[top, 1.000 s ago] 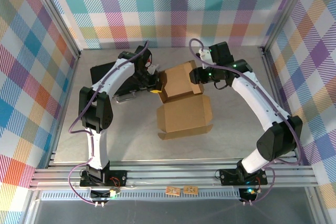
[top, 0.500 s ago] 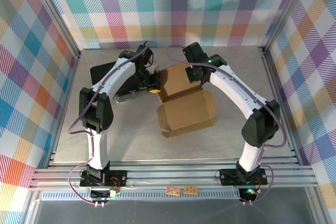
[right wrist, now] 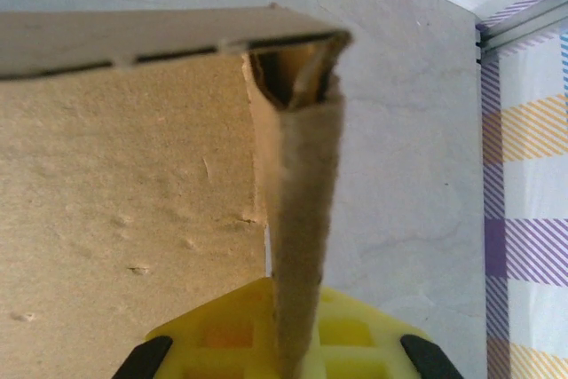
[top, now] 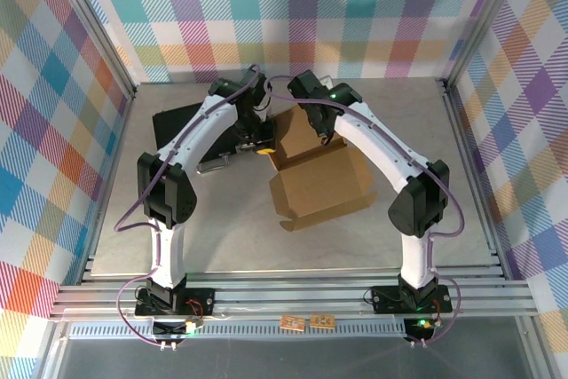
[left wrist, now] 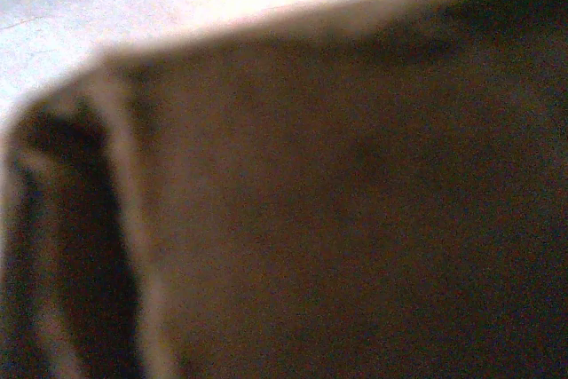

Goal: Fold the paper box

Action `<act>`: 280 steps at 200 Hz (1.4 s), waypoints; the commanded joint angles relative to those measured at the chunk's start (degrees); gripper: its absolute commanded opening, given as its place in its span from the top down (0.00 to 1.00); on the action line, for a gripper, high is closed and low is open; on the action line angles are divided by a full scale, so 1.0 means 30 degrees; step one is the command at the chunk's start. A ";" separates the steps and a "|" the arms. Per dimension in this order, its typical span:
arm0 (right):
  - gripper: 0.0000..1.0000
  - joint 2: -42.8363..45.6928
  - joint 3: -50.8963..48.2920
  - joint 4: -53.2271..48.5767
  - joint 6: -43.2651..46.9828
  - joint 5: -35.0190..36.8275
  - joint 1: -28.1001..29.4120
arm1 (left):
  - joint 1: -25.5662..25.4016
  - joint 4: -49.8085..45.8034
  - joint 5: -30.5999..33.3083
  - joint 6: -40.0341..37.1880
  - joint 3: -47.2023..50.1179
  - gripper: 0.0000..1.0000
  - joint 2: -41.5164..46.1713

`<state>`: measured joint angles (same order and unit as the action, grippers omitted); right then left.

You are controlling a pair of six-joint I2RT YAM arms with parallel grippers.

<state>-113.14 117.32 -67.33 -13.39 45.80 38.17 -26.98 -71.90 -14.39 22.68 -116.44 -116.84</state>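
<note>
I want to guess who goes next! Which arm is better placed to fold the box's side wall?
Right, probably: the right tool pinches the paper box's upright side wall, ready to fold it. The left tool sits shut beside the box's left corner.

Left gripper (top: 259, 146) closed; right gripper (right wrist: 286, 348) clamped tight

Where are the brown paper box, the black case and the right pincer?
paper box (top: 324, 185): top view, on its flat near panel.
black case (top: 170, 123): top view, on its bare left part.
right pincer (right wrist: 295, 352): right wrist view, between its yellow fingers, pinching a box wall.
</note>
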 commanded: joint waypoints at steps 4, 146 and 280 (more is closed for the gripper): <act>1.00 -0.0678 0.0651 -0.2832 -0.0967 0.2721 -0.0303 | 0.0029 -0.1952 0.2337 0.0926 -0.0624 1.00 0.0032; 1.00 -0.1132 0.1653 -0.5166 -0.3570 0.1399 0.1099 | -0.0289 0.0381 0.7109 0.2252 0.2324 1.00 0.0525; 1.00 -0.1327 0.1388 -0.4178 -0.3345 -0.0393 0.0781 | 0.0644 0.3906 0.1421 0.1769 0.5698 0.52 0.4203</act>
<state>-117.34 121.56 -78.78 -23.53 45.74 40.86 -25.54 -64.07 -6.00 29.06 -102.89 -107.81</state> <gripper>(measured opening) 0.059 0.479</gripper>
